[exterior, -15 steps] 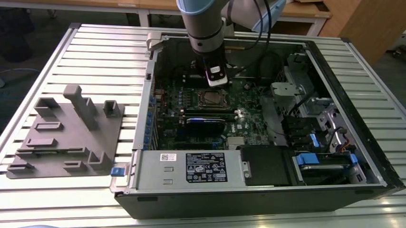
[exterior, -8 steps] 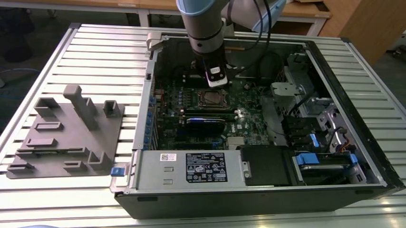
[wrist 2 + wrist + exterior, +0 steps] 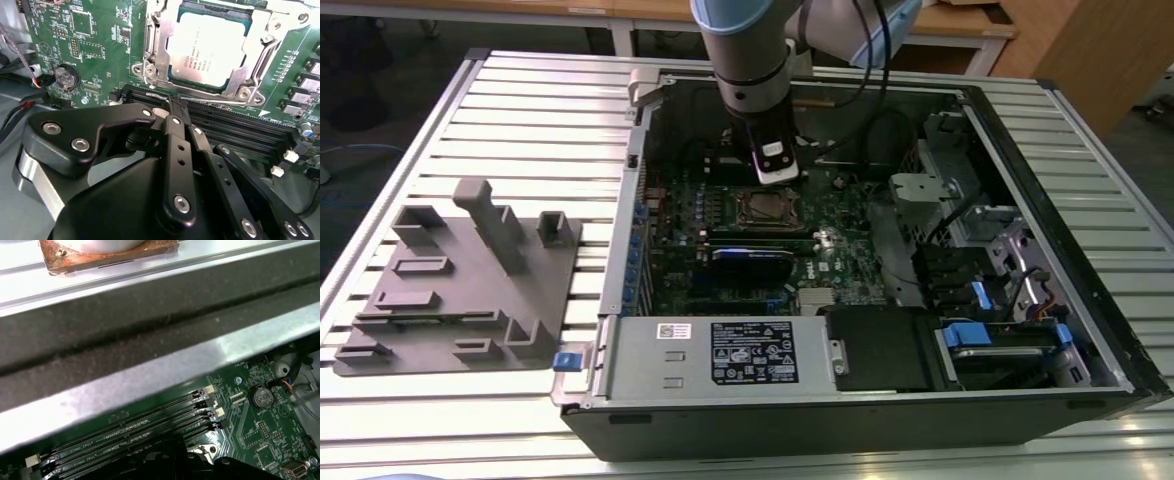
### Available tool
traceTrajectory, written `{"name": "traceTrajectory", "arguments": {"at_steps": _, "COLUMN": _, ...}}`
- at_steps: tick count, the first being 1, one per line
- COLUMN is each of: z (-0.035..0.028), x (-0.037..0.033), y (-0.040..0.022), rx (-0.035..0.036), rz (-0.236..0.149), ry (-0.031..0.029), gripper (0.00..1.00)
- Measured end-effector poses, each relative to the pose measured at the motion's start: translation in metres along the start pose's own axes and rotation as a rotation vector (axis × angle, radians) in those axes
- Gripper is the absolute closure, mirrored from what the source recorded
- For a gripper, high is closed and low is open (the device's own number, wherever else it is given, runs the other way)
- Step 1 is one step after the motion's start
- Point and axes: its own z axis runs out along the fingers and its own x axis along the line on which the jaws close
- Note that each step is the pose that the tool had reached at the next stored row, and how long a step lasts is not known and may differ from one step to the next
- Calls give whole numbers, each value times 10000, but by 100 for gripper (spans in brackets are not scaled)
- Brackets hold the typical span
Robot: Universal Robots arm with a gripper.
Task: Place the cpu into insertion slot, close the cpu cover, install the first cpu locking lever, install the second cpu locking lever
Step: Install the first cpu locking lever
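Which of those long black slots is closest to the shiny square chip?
The end slot of the row, running right along the silver frame around the chip. The other slots lie farther from it.

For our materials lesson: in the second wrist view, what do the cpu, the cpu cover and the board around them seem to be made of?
The cpu: a metal top, matte silvery, with a soft even sheen. The cpu cover: probably stamped steel, brighter, with glints along its bent edges. The motherboard: likely a laminate, glossy green, with fine traces.
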Motion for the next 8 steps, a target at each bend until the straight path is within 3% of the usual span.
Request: {"name": "traceTrajectory", "arguments": {"at_steps": 8, "z": 13, "x": -1, "y": -13, "rx": 50, "rz": -14, "ry": -18, "gripper": 89}}
